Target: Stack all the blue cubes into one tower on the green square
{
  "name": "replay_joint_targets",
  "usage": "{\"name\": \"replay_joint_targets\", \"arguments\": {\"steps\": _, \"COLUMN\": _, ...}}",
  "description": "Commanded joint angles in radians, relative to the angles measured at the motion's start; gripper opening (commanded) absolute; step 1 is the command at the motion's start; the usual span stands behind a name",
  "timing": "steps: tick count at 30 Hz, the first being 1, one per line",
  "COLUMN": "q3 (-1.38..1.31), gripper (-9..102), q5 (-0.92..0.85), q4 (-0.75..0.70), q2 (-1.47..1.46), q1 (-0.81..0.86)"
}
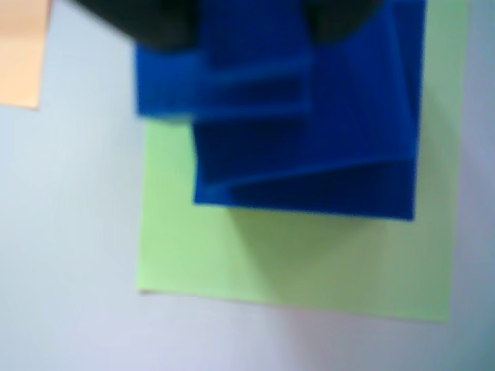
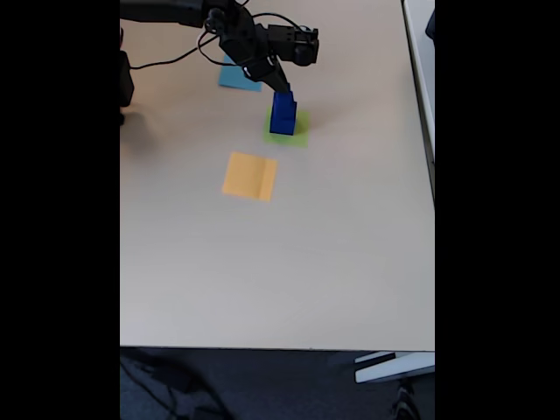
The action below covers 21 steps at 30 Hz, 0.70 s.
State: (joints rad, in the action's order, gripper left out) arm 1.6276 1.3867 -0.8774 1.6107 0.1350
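Beige table (image 2: 262, 280), tower (image 2: 283, 115) beneath pincer (image 2: 282, 88)

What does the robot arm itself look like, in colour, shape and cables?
In the fixed view the arm is black and made of blocky, boxy segments joined together. Thin black cables loop loosely beside it over the table. Its gripper ends in dark, narrow fingers. In the wrist view the fingers appear as blurred black rounded shapes. No markings are legible.
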Motion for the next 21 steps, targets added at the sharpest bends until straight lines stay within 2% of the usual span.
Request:
{"name": "replay_joint_targets", "arguments": {"steps": 1, "q3": -0.074, "gripper": 0, "q5": -0.009, "q4": -0.002, "q2": 0.011, "q1": 0.009}}
{"name": "replay_joint_targets", "arguments": {"steps": 21, "q3": -0.08, "gripper": 6, "q5": -0.028, "q4": -0.009, "q2": 0.012, "q1": 0.011}}
